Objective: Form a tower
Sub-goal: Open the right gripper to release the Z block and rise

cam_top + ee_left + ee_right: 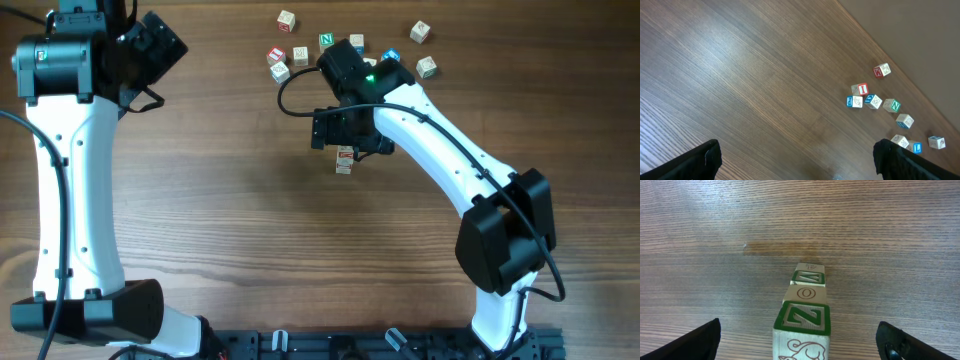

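The tower (pixel 344 160) stands mid-table, a narrow stack of pale wooden letter cubes with red marks on its side. In the right wrist view the tower (pixel 802 317) rises toward the camera, topped by a cube with a green letter face. My right gripper (pixel 350 138) hovers directly over it, and that gripper (pixel 800 342) is open, its fingers well clear of the top cube on both sides. My left gripper (pixel 165 45) is far off at the table's back left, and the same gripper (pixel 800 165) is open and holds nothing.
Several loose letter cubes (pixel 300 54) lie scattered at the back of the table, some beside the right arm (pixel 427 67). The left wrist view shows the same cubes (pixel 865 97) near the table's far edge.
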{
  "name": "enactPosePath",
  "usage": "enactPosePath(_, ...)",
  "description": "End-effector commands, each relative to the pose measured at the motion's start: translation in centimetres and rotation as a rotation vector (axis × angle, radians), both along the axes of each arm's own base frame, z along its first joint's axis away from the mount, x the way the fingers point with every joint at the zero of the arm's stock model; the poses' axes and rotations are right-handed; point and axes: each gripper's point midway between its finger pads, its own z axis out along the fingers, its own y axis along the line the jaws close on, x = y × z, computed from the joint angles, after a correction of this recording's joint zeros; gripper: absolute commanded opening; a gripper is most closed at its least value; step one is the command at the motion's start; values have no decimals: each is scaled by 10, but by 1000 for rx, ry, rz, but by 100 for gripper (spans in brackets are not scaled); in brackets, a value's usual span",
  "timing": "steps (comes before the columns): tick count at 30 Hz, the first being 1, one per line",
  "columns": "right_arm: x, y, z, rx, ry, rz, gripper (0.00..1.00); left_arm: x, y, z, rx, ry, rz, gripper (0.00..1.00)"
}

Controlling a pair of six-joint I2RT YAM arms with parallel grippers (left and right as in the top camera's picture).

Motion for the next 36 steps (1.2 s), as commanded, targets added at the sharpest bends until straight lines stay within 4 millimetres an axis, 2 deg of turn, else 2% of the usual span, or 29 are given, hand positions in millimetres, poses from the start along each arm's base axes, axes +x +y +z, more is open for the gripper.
enactPosePath(1, -1, -2, -22, -44, 32, 2, 99, 0, 4, 1, 12, -3, 3, 100)
enactPosePath(4, -3, 0, -27, -38, 52, 4, 99, 0, 4, 1, 12, -3, 3, 100)
enactPosePath(12, -11, 2, -29, -46, 79, 13, 76, 0, 4, 1, 13, -3, 4, 100)
enactPosePath(28, -4, 7, -27, -60, 22, 110, 80, 0, 4, 1, 12, -3, 3, 100)
enactPosePath(36, -19, 8, -28, -40, 92, 113, 79, 0, 4, 1, 12, -3, 3, 100)
